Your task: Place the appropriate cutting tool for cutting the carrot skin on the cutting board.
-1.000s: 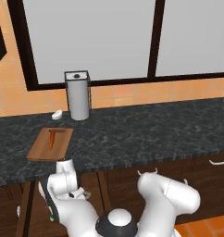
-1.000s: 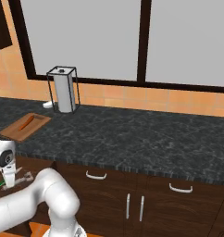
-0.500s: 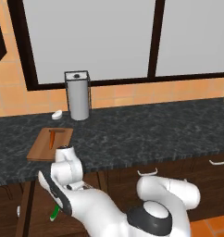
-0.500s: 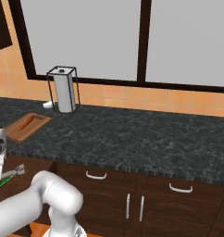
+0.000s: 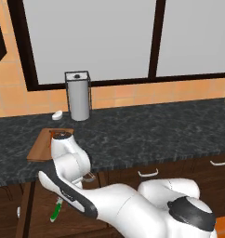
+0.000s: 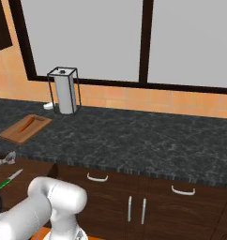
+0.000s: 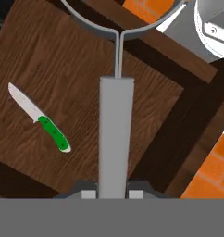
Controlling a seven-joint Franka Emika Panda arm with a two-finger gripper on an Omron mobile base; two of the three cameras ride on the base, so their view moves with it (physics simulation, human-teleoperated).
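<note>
Two tools sit low, below the bench edge. Nearest, in the hand view, the silver cutting tool (image 7: 116, 134) runs straight out from between the end effector (image 7: 115, 191) fingertips, slim handle clamped between them and wide looped head pointing away along the hand's axis. So the end effector is closed on the peeler's handle. Beside it, on the brown wooden surface beneath, lies the green-handled knife (image 7: 39, 118), white blade angled away, well apart from the grasp and untouched.

From the left base view the arm bends down in front of the cabinets, with the peeler's loop (image 5: 89, 176) poking out by the wrist and the knife (image 5: 55, 210) lower still. The right base view shows the same pair at the far left edge.

Up and beyond, on the dark bench (image 5: 147, 130), the cutting board (image 6: 25, 128) lies flat with the thin carrot (image 6: 26, 124) resting on it lengthwise. Behind it stands a paper towel roll in a black wire holder against the wall.

By my judgement the coming move turns on height and reach: the board lies above and forward of the hand, so the peeler must be lifted over the bench edge, then carried out to a bare part of the board beside the carrot.
</note>
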